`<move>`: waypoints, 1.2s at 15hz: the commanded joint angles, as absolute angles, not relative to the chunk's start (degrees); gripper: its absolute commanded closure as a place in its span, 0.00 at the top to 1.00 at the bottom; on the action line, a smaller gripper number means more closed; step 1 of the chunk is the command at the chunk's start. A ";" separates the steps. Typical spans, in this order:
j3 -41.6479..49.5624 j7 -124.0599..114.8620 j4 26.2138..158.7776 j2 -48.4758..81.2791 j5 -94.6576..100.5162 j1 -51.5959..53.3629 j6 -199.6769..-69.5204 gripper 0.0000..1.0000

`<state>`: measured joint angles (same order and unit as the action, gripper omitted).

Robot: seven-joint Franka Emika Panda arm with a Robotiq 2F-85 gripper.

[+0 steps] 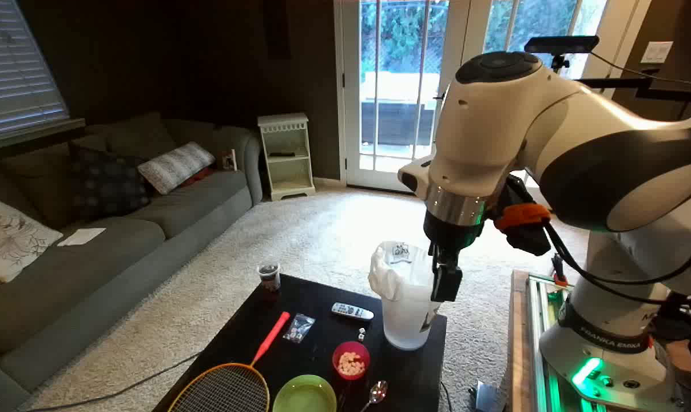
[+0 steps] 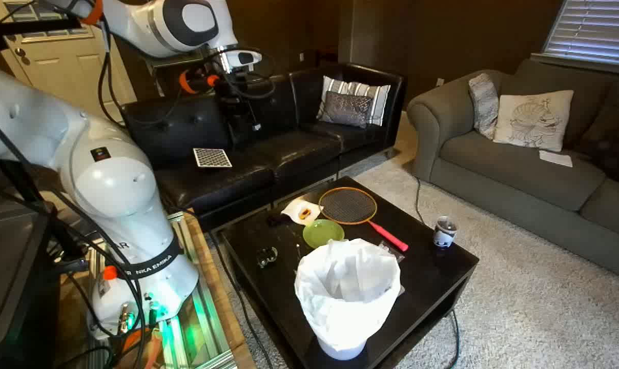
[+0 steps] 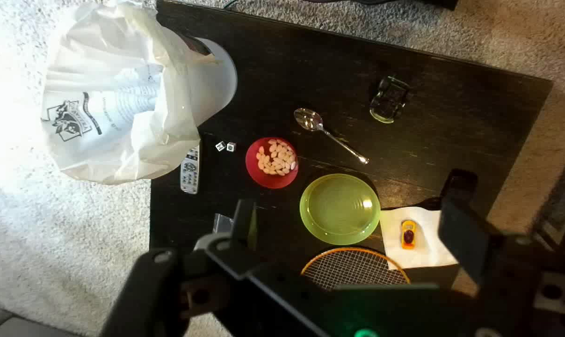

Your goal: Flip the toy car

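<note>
Yellow with a dark red patch on top, a toy car (image 3: pixel 408 235) lay on a white napkin (image 3: pixel 430 250) well below the jaws, framed between them in the wrist view; they were spread wide and held nothing. Farther out from the jaws lay a dark, see-through thing (image 3: pixel 389 99), perhaps a second toy car and possibly the one meant. Doing the flip well probably called for coming down square over the chosen car, pinching its sides lightly, lifting just clear, then rolling it over, with some risk of dragging the napkin. Beneath the jaws, the dark surface (image 3: pixel 451 117) also bore a green plate (image 3: pixel 339 208) and a bag-lined bin (image 2: pixel 343 320); well away from the jaws stood a black leather sofa (image 2: pixel 299 154) on pale carpet (image 2: pixel 524 287).
</note>
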<state>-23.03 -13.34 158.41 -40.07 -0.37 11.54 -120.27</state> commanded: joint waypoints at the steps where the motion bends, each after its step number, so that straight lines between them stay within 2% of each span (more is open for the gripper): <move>1: -21.74 -14.18 158.34 -39.72 0.67 12.84 -120.17 1.00; 9: -21.74 -14.18 158.34 -39.72 0.67 12.84 -120.17 1.00; 12: -21.47 -14.88 155.88 -29.50 -1.61 11.80 -124.73 1.00; 15: -25.44 -16.31 155.18 -20.56 -7.39 8.58 -129.23 1.00; 18: -29.51 -26.51 154.21 -10.34 -7.70 5.38 -139.63 1.00</move>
